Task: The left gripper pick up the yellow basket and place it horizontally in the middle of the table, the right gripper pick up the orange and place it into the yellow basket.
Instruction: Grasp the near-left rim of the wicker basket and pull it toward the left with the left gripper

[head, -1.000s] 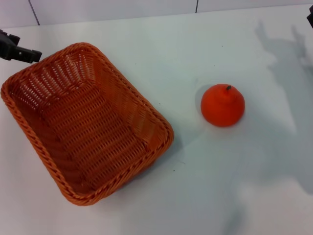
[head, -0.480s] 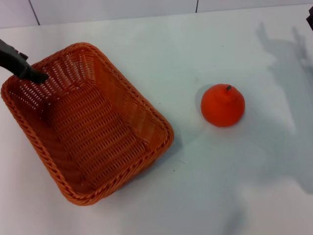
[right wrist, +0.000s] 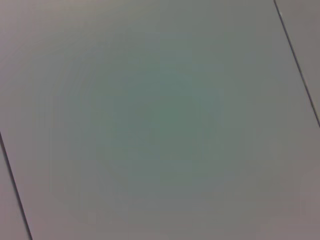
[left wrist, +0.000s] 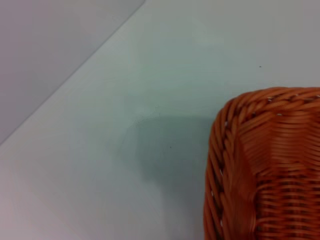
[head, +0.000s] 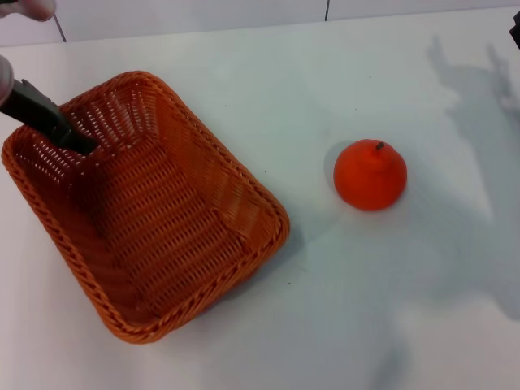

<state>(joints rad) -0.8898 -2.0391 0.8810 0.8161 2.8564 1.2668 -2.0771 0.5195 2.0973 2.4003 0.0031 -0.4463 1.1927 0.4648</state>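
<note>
The basket (head: 154, 219), an orange-brown woven wicker one, lies at an angle on the left of the white table (head: 268, 81). Its rim corner also shows in the left wrist view (left wrist: 260, 165). My left gripper (head: 75, 138), slim and black, comes in from the far left, crosses the basket's far-left rim and reaches down inside that corner. The orange (head: 370, 175) stands on the table to the right of the basket, apart from it, stem up. Only a dark sliver of my right gripper (head: 517, 31) shows, at the far right edge.
Shadows of the arms fall on the table's right side (head: 479, 122). Bare tabletop lies between basket and orange and along the front. The right wrist view shows only a plain pale surface (right wrist: 160, 120) with thin seams.
My left gripper has moved right and down, from outside the basket's far-left rim to over the rim and into the basket. The orange has not moved.
</note>
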